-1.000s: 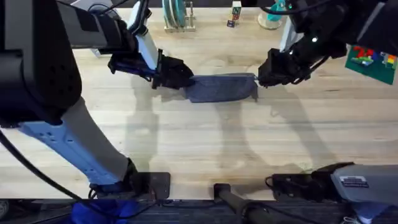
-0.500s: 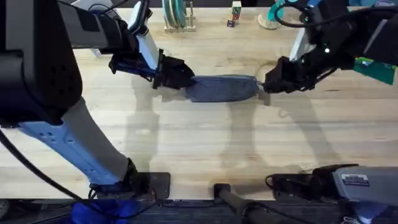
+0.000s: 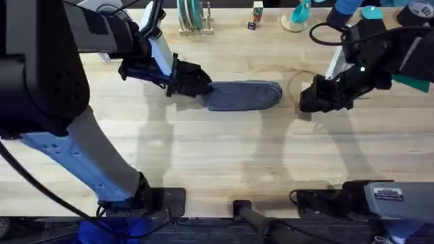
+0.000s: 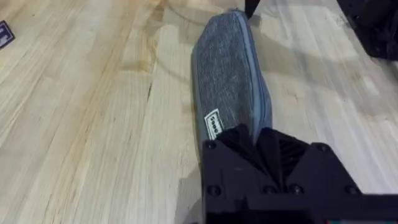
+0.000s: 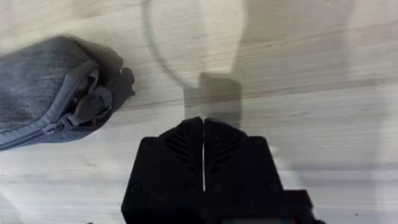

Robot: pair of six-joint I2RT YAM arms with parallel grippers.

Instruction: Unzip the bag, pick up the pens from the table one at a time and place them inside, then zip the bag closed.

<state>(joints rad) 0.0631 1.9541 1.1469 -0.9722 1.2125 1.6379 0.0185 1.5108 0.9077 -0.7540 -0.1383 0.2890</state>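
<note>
While the left gripper [image 3: 196, 83] pinches one end of the zipped bag [image 3: 243, 95], lying lengthwise across the table [image 3: 224, 152], the right gripper [image 3: 308, 102], fingers shut on nothing, sits just beyond its far end.

The left arm reaches in from the lower left, rising high before bending down and across, its end effector [image 3: 196, 83] low over the counter [image 3: 224, 156] and clamped on the end of the bag [image 3: 243, 95]. The right arm comes in from the right, its end effector [image 3: 306, 102] pressed shut with nothing between the fingers [image 5: 186, 144], just beside the bag's far end.
</note>
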